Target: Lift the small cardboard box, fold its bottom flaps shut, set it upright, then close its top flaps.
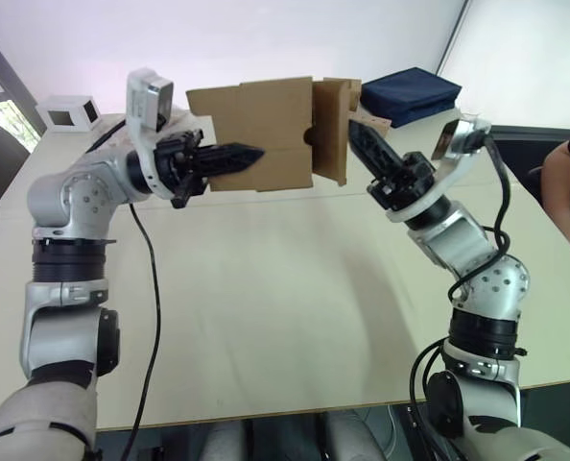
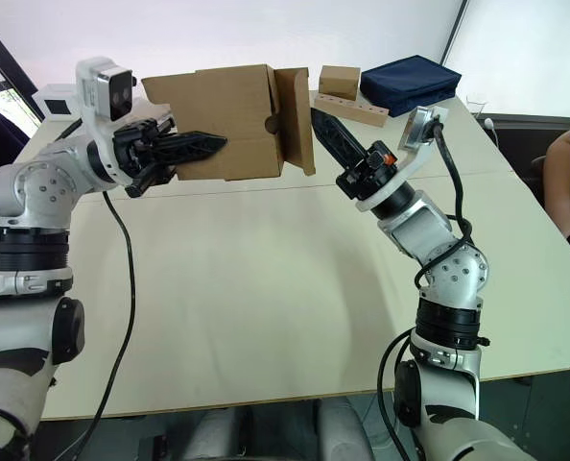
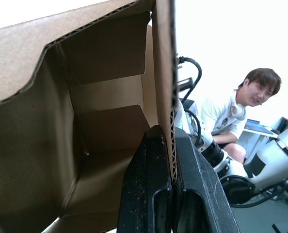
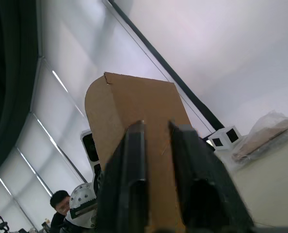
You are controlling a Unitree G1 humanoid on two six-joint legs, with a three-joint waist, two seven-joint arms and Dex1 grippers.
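Box: the small cardboard box (image 1: 256, 134) is up in the air between the two arms, well clear of the table (image 1: 285, 298), lying on its side with one open end turned toward the right arm.

Flaps: at that end one flap (image 1: 330, 130) stands out edge-on, not yet folded in; from the left wrist the inside looks hollow, with flaps at the far end partly turned in.

Left gripper: the left gripper (image 1: 229, 155) has its jaws clamped tight on one side wall of the box, the corrugated edge sandwiched between them. This is what carries the box.

Right gripper: the right gripper (image 1: 365, 141) has its jaws a little apart, gripping nothing. They point up at the standing flap from just beside it; whether a tip touches the card I cannot tell.

Step in hand: I'd judge it is folding the bottom flaps shut.

Doing it well: keep the left clamp firm and the box level. Push the flap flat with the side of the right fingers near its free edge, toward the opening, slowly, so the box doesn't twist out of the left hold.

Nearby: a person (image 1: 565, 187) sits at the right edge of the table.
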